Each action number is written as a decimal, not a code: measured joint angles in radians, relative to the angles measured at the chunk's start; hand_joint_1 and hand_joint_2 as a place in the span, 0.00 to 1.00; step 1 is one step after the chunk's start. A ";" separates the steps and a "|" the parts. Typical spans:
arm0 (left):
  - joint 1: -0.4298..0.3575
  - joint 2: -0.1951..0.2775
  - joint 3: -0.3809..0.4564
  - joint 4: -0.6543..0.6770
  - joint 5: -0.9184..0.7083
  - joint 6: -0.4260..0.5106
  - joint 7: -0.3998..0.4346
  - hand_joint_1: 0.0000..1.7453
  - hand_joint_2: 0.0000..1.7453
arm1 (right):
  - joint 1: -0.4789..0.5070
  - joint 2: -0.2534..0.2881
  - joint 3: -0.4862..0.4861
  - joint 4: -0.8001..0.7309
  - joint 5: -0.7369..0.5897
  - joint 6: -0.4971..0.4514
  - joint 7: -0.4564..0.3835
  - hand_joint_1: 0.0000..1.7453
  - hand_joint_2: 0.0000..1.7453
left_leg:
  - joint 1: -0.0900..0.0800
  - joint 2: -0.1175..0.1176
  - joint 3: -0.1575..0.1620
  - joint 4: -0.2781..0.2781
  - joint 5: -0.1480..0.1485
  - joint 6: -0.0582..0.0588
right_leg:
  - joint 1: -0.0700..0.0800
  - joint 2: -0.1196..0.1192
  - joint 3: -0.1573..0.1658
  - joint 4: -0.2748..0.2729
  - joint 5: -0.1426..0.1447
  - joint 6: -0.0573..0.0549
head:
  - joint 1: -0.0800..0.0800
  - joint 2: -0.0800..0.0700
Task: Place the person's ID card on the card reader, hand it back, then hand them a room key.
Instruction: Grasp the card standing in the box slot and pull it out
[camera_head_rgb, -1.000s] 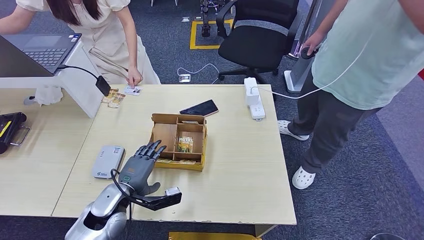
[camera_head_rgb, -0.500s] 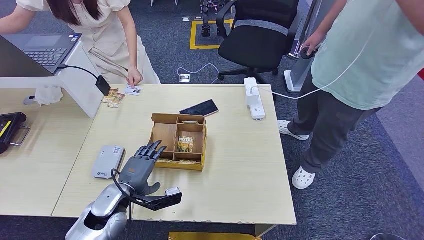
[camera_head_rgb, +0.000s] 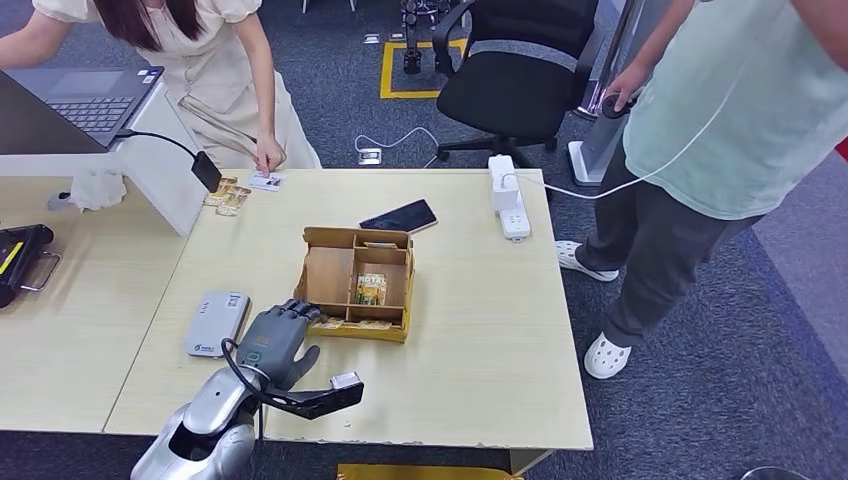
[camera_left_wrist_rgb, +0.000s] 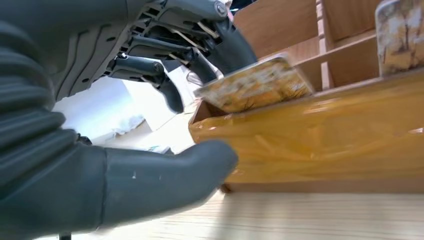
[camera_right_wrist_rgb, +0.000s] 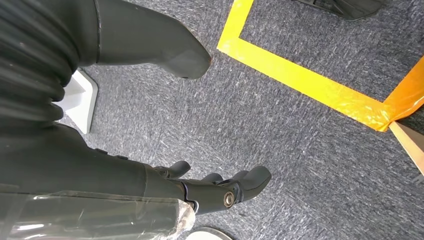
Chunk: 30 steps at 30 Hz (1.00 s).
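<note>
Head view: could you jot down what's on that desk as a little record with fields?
Left hand: at the near left corner of the wooden box, fingers curled onto a patterned card at its front edge
Card reader: grey, flat on the table, left of the hand
Phone: dark, behind the box
Power strip: white, far right
Right hand: hanging over carpet, holding nothing

Left hand (camera_head_rgb: 272, 338) sits about where it was a second ago. Fingers (camera_head_rgb: 300, 314), earlier stretched up over near-left corner of wooden box (camera_head_rgb: 355, 281), now curl down at that corner. Left wrist view: fingertips (camera_left_wrist_rgb: 220, 50) rest on patterned card (camera_left_wrist_rgb: 252, 84) lying on box's front edge, thumb (camera_left_wrist_rgb: 165, 177) below, apart from card.
</note>
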 joint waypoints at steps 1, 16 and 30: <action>0.000 0.000 0.000 0.000 0.001 0.000 -0.001 1.00 1.00 | 0.000 0.000 0.000 0.000 0.000 0.000 0.000 0.00 1.00 | 0.000 0.000 0.000 0.000 0.000 0.000 | 0.000 0.000 0.000 0.000 0.000 0.000 | 0.000 0.000; 0.002 0.000 0.000 0.000 0.004 -0.001 -0.005 1.00 1.00 | 0.000 0.000 0.000 0.000 0.001 0.000 0.000 0.00 1.00 | 0.000 0.000 0.000 0.000 0.000 0.000 | 0.000 0.000 0.000 0.000 0.000 0.000 | 0.000 0.000; -0.021 0.025 0.038 -0.030 0.042 0.019 -0.006 1.00 1.00 | 0.001 0.000 -0.002 0.000 0.012 -0.002 0.000 0.00 1.00 | 0.000 0.000 0.000 0.000 0.000 0.000 | 0.000 0.000 0.000 0.000 0.000 0.000 | 0.000 0.000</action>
